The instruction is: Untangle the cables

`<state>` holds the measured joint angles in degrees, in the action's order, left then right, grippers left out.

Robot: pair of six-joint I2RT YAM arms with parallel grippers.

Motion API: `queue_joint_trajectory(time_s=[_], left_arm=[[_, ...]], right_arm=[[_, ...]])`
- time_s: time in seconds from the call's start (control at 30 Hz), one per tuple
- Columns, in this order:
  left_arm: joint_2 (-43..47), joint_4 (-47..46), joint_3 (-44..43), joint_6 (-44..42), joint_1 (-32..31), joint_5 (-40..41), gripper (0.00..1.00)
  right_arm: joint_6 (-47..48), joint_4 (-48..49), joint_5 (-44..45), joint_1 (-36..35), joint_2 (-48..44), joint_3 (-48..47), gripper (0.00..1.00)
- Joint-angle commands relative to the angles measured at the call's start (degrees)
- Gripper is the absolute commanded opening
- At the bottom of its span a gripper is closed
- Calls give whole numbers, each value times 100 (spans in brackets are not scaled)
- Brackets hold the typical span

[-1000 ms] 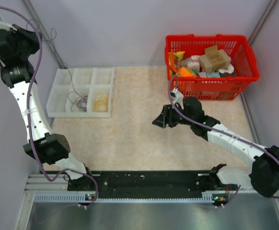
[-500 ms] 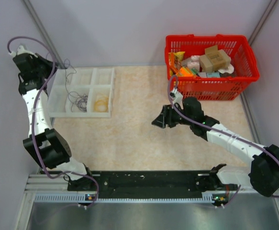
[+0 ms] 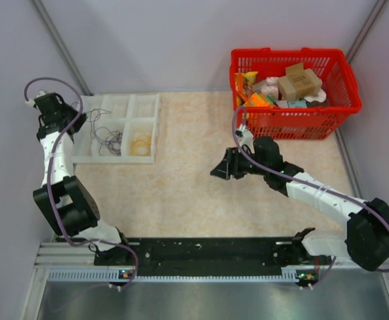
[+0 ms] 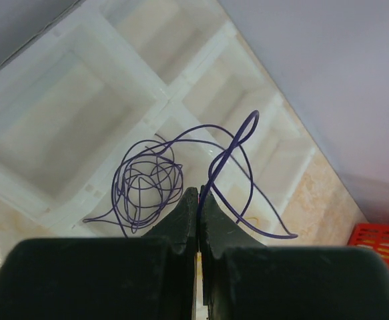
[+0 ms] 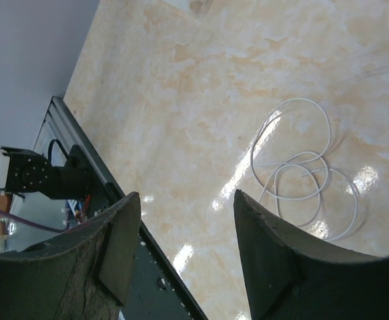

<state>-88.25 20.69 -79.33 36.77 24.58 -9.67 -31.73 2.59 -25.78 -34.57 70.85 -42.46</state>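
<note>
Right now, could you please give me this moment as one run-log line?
left tool: shut on purple wire over tray | right tool: open near white wire

Left pincer (image 4: 197, 195) pinched tight (arm reaching far left), right pincer (image 5: 187, 197) half open.

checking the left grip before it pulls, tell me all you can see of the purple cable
The purple cable is one very thin, flexible dark purple strand. The shut left gripper pinches it between its fingertips. To one side it bunches into a loose tangled coil over a compartment of the white divided tray; to the other it rises in a narrow loop, then curves to a sharp bend and doubles back. Whether the coil touches the tray floor is unclear.
</note>
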Motion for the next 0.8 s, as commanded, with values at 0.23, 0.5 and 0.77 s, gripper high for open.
queue_joint_trajectory(time_s=[0.23, 0.5, 0.77], left_arm=[[-1194, 119, 164, 181, -260, 238, 0], [-1590, 147, 391, 304, -384, 290, 6], [-2109, 321, 304, 585, -436, -254, 31]], right_arm=[[35, 180, 55, 55, -326, 150, 58], [52, 216, 38, 73, -291, 185, 58], [44, 181, 64, 126, -458, 264, 58]])
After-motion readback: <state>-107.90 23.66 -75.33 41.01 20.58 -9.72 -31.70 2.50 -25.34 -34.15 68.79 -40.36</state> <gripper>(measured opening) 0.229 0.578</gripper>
